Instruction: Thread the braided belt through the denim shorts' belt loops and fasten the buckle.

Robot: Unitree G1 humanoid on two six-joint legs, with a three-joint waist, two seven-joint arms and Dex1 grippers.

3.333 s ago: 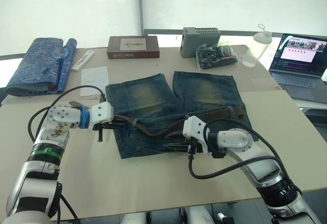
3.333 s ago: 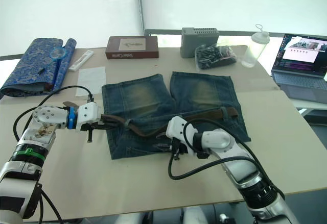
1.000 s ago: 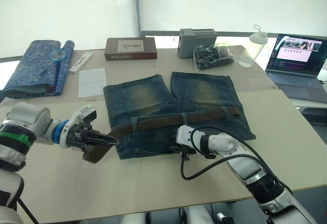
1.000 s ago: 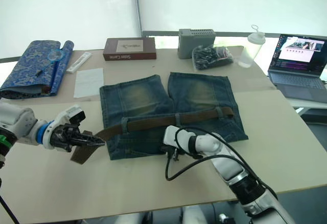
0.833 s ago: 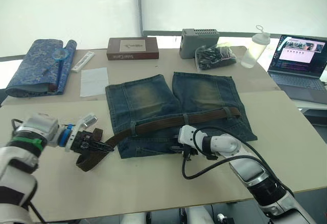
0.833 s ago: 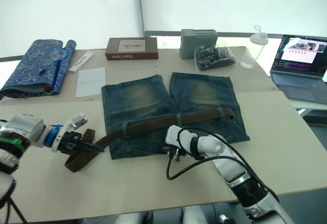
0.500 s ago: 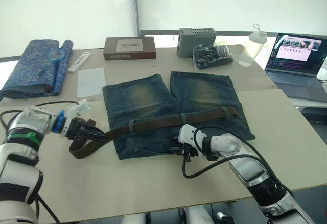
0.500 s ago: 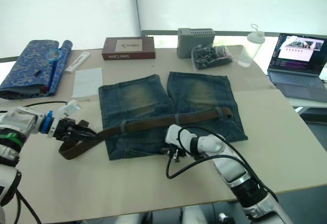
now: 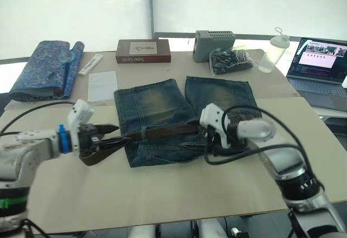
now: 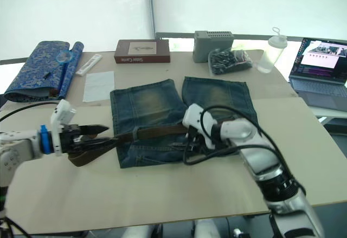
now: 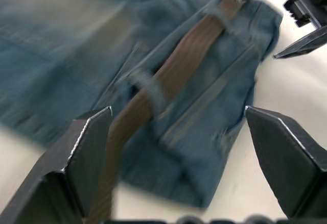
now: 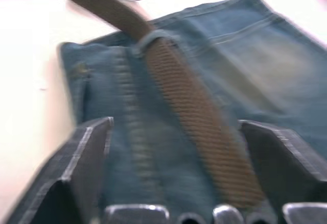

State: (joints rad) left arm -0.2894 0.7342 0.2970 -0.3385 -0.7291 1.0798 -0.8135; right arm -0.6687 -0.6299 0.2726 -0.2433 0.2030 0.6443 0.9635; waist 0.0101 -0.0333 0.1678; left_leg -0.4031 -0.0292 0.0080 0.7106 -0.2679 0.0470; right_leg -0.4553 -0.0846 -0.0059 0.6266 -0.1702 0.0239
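Braided belt [image 9: 162, 132]: dark brown strap lying across the waistband of the denim shorts [image 9: 162, 108], passing under at least one of the belt loops [image 11: 148, 89], its free end curling off the shorts' left edge onto the table [image 9: 162, 194].
Denim shorts: spread flat at mid-table, legs pointing away from the robot.
Left gripper [image 9: 111, 132]: just left of the shorts, fingers spread wide with the belt running between them, not clamped.
Right gripper [image 9: 212, 140]: over the shorts' waistband near the middle, fingers spread wide above the belt.
Beyond the shorts: brown box [image 9: 143, 51], grey box [image 9: 213, 41], plastic bottle [image 9: 272, 49].
Far left of the shorts: folded blue patterned cloth [image 9: 46, 70].
Far right of them: laptop [image 9: 321, 64].
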